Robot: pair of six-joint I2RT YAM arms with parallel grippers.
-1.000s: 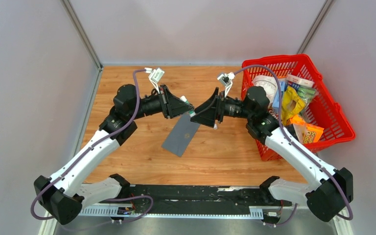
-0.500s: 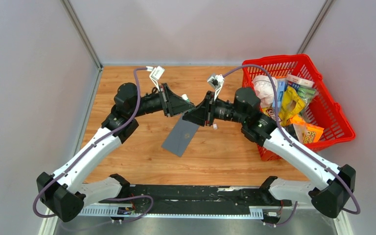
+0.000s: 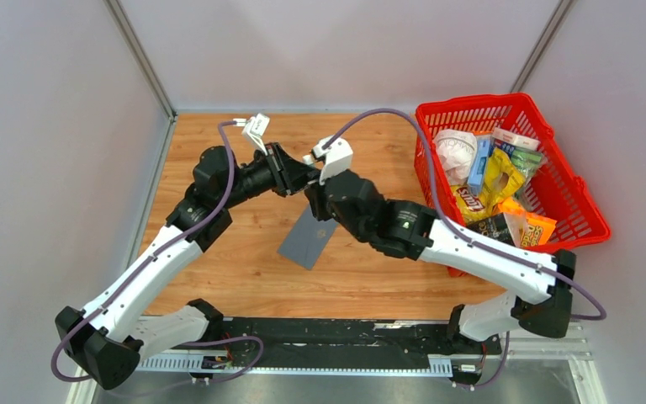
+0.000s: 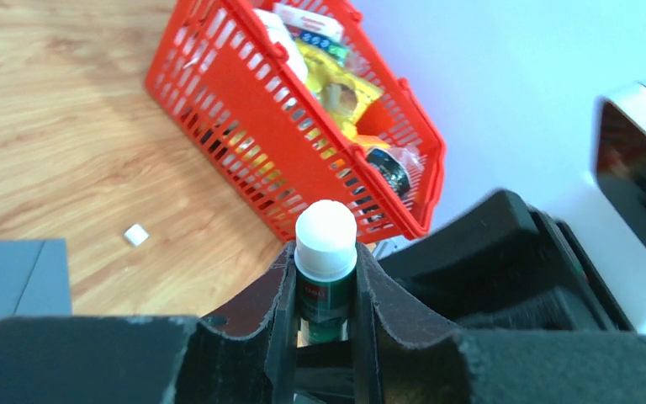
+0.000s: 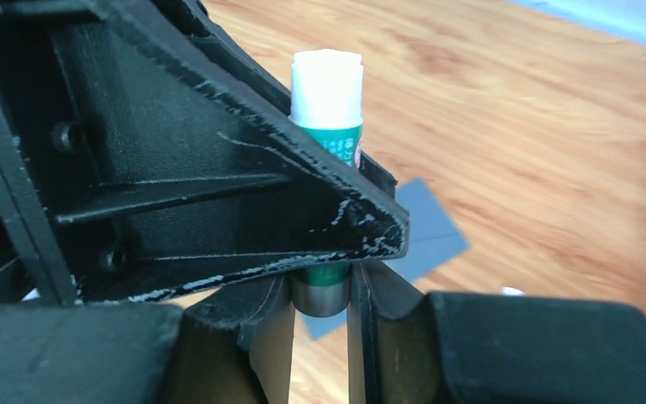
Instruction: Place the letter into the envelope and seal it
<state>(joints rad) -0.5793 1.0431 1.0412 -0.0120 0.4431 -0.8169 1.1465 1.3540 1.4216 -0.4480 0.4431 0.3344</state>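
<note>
1 flat, rectangular, dark slate-grey paper envelope (image 3: 307, 240) lies on the wood-grain bench (image 3: 362, 278), its far end beneath the 2 meeting end effectors. The left end effector (image 4: 324, 263) is clenched on 1 cylindrical glue stick (image 5: 328, 93), green-bodied with a white top. The right end effector (image 5: 320, 284) grips the same stick's grey base. 1 small white piece (image 4: 136, 235) rests on the bench near the envelope. Farther right, 1 red plastic lattice basket (image 3: 471, 102) holds assorted packets.
</note>
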